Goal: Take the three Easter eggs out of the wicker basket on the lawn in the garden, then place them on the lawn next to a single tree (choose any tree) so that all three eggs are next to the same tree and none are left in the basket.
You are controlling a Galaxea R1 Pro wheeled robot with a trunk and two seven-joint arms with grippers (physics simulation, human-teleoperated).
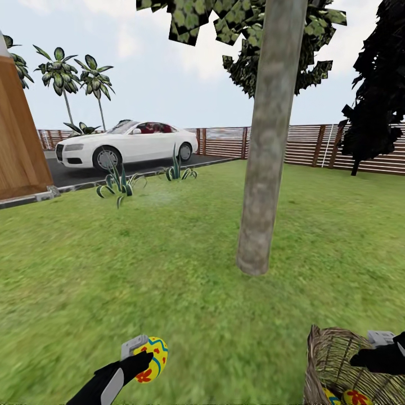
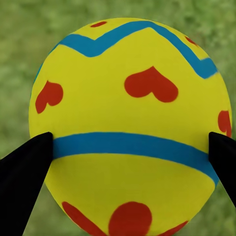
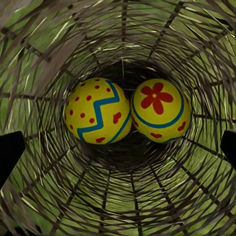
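One egg (image 2: 129,132) is clamped in the left gripper (image 1: 147,355) jaws. Two eggs (image 3: 98,111) are held in the wicker basket (image 1: 332,354) at five o'clock; right gripper (image 1: 388,351) jaws are spread apart above them.

No readable text anywhere; the white car (image 1: 126,144) perhaps bears a plate, too small.

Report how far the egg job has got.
Done: one egg is out of the wicker basket, clamped in the left gripper above the lawn. In hand: the right gripper sits at the basket mouth, open, looking down on the two eggs inside. Left: no egg yet lies by the tree; all three need placing there.
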